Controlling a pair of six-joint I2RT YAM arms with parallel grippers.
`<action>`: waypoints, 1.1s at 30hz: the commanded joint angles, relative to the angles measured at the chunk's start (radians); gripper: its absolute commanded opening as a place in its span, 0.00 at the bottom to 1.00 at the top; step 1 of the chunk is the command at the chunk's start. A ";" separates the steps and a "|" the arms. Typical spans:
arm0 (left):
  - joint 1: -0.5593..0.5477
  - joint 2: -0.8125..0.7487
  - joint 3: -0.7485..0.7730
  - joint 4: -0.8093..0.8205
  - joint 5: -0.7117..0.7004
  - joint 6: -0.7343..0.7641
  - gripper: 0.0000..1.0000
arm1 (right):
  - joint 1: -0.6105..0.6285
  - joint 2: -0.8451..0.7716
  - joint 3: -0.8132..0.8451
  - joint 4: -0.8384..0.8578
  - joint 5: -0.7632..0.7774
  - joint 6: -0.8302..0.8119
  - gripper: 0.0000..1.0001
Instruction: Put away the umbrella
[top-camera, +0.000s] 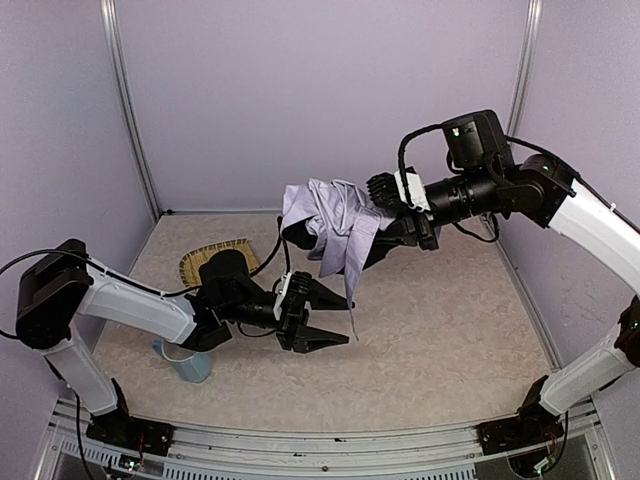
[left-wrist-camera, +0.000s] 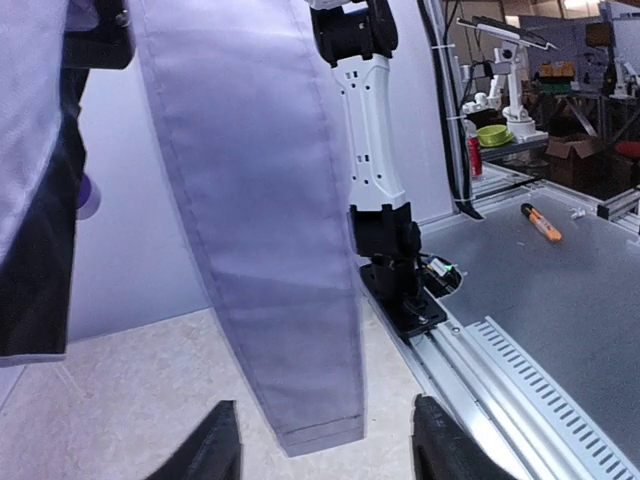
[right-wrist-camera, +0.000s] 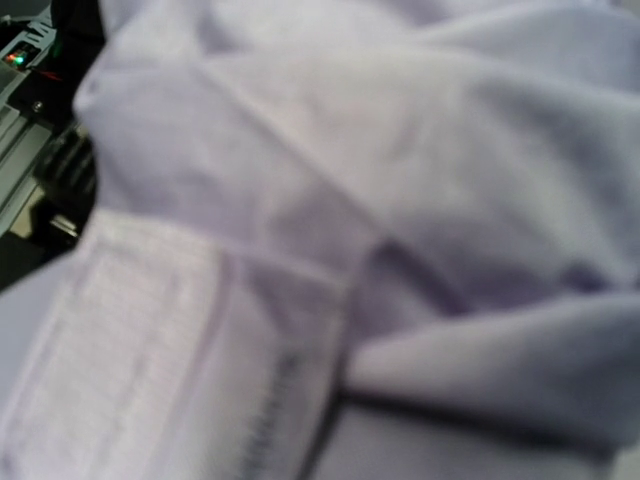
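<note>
While my right pincer (top-camera: 392, 213) pinches the umbrella (top-camera: 325, 215) aloft above the middle of the tabletop (top-camera: 450, 330), my left pincer (top-camera: 343, 322) stands spread at its dangling strap (left-wrist-camera: 270, 260), so I judge the fabric-gathering step underway, next needing a gentle close on that strap.

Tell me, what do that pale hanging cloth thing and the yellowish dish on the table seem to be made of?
The umbrella looks like thin woven fabric, probably synthetic, in matte lavender-white. It drapes in soft folds, and the left wrist view shows a stitched hem on its hanging strap. The dish looks like woven straw or wicker, tan with a plaited texture, though it is too small to be sure.
</note>
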 joint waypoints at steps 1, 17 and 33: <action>-0.008 -0.037 0.019 -0.091 0.066 0.058 0.44 | 0.010 -0.020 0.032 0.058 -0.008 -0.012 0.00; -0.013 -0.049 -0.019 -0.087 0.028 0.056 0.00 | 0.010 -0.045 -0.007 0.064 0.060 -0.008 0.00; 0.189 0.054 -0.006 -0.184 -0.355 0.137 0.00 | 0.173 -0.046 -0.017 -0.132 0.089 0.149 0.00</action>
